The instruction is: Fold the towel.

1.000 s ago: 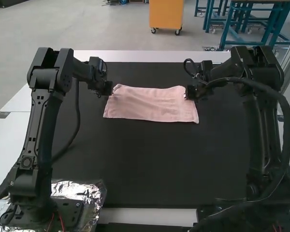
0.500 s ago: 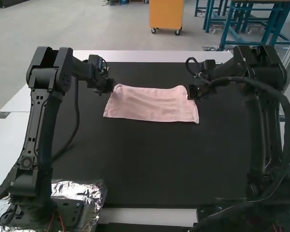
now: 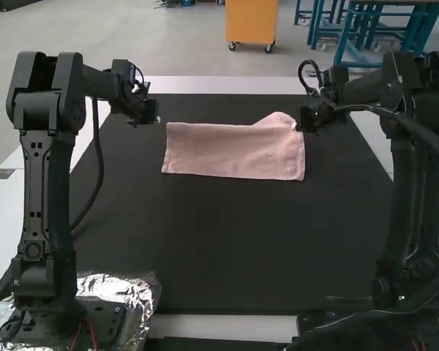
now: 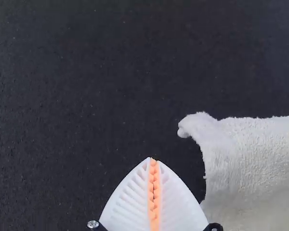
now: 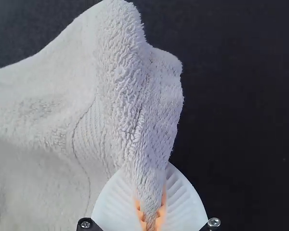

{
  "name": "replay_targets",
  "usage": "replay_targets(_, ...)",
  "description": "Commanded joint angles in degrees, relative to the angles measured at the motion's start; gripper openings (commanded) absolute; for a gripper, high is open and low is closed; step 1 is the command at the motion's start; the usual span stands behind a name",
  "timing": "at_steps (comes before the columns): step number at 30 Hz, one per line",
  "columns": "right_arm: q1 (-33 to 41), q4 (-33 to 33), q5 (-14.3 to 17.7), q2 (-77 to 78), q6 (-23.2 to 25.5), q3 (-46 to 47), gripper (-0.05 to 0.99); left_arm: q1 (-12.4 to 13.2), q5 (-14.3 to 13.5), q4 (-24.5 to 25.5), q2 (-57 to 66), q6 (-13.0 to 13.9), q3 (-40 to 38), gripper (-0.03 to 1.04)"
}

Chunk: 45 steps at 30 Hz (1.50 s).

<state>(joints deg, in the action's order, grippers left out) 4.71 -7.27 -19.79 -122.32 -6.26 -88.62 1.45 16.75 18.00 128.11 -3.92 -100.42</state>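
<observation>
Towel (image 3: 230, 152) lies as a strip, one end gripped by right hand (image 5: 148, 174), probably for straightening; left hand (image 4: 153, 160) is closed, empty.

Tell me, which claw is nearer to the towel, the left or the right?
Right. The right claw pinches the towel near its far right corner; the left claw is shut, apart from it, beside its far left corner.

White table (image 3: 227, 85) — black mat (image 3: 219, 248) on top — pink towel (image 3: 230, 151), crumpled foil (image 3: 115, 284).
</observation>
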Motion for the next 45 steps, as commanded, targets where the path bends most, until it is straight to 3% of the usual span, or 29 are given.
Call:
replay_targets(1, -1.1, -0.3, -1.1, 3.2, -1.6, 3.2, -0.02, 1.4, 0.5, 0.7, -4.4, 2.1, 2.6, 0.02)
replay_targets(6, -1.6, -0.9, -2.5, 6.3, -1.9, 7.9, -0.02, 1.4, 0.6, 0.0, -9.1, 3.0, 8.3, 0.02)
replay_targets(12, -1.6, -0.3, -2.4, 8.2, -2.0, 11.9, -0.02, 0.3, 0.2, -6.6, -12.7, 3.3, 16.0, 0.02)
replay_targets(15, -1.6, 0.5, -2.4, 8.2, -2.1, 12.6, -0.02, -1.9, -0.1, -11.1, -12.9, 3.1, 17.3, 0.04)
replay_targets(16, -1.6, 0.7, -2.4, 8.2, -2.2, 12.8, -0.02, -2.5, -0.1, -12.5, -12.8, 2.8, 17.2, 0.18)
replay_targets(18, -1.5, 1.0, -2.4, 8.2, -2.7, 13.0, -0.02, -3.2, -0.1, -14.1, -12.7, 2.1, 16.9, 0.7)
replay_targets(19, -1.5, 1.6, -2.2, 8.2, -2.7, 13.3, -0.02, -3.4, -0.2, -15.4, -12.7, 1.9, 16.9, 0.84)
replay_targets(21, -1.4, 2.1, -2.1, 8.2, -2.7, 13.3, -0.02, -3.7, -1.0, -18.4, -11.9, 0.4, 16.7, 0.97)
replay_targets(25, -1.3, 2.3, -2.0, 8.2, -2.6, 12.9, -0.02, -3.5, -1.2, -19.3, -8.3, 0.2, 13.7, 0.97)
replay_targets(34, -0.7, 3.8, -1.9, 8.0, -2.1, 12.8, -0.02, -3.0, -2.1, -13.2, 3.3, 0.1, 1.1, 0.97)
replay_targets(45, -0.5, 5.0, -1.9, 7.5, -1.9, 12.7, -0.02, -4.6, -2.1, -8.0, 11.8, -0.2, -10.5, 0.97)
